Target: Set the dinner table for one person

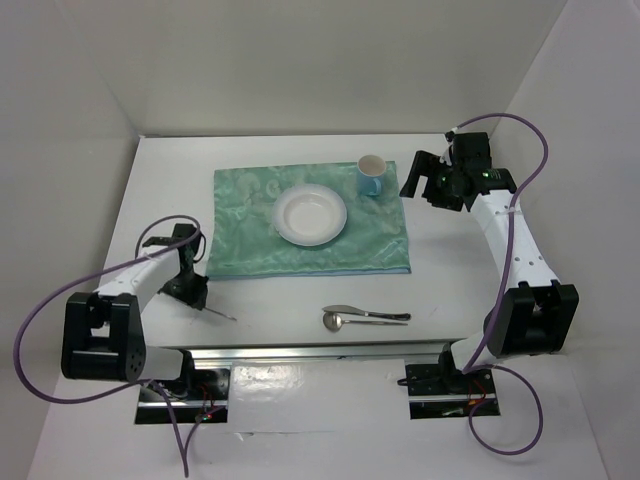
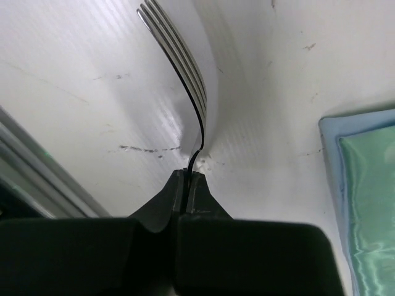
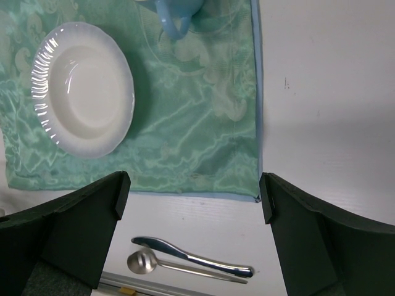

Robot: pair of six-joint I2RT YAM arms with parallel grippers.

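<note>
The white dinner table point(image 1: 455, 285) carries a teal-green mat point(image 1: 245, 240) with a white plate point(image 1: 311, 214) in its middle and a blue cup point(image 1: 371, 176) at its far right corner. A knife point(image 1: 372, 313) and a spoon point(image 1: 333, 321) lie side by side on the table in front of the mat. My left gripper point(image 1: 192, 290) is shut on the handle of a fork point(image 2: 179, 61), low over the table left of the mat's near left corner. My right gripper point(image 1: 424, 182) is open and empty, raised to the right of the cup.
A metal rail point(image 1: 320, 352) runs along the table's near edge. White walls enclose the back and both sides. In the right wrist view the plate point(image 3: 83, 89), cup point(image 3: 176, 15), knife point(image 3: 191, 258) and spoon point(image 3: 143, 262) lie below the open gripper point(image 3: 191, 191).
</note>
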